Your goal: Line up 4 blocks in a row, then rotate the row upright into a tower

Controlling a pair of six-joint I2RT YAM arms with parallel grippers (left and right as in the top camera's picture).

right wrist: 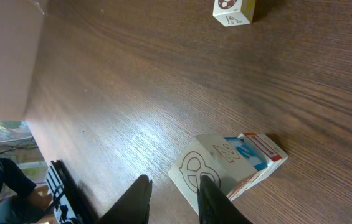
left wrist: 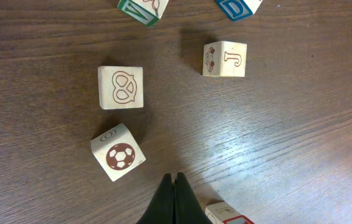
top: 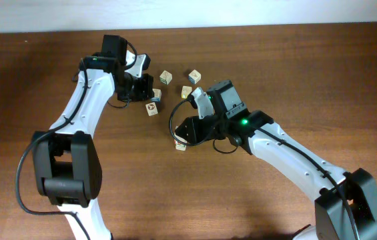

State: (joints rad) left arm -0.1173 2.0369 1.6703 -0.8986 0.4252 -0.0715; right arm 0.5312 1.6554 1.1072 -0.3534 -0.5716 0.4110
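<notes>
The fingers (right wrist: 139, 202) of the right gripper (right wrist: 174, 183) stand a little apart and hold nothing. The pretzel block (right wrist: 195, 169) sits on top of a stack, right at their tips. One corner pokes in between them, and one finger looks like it touches the block, but I cannot tell for sure. It is a cube, so no side is longer. The right arm is much nearer to it. The left gripper (left wrist: 174, 196) is squeezed together and empty, with the ball block (left wrist: 118, 160) just beside it.
</notes>
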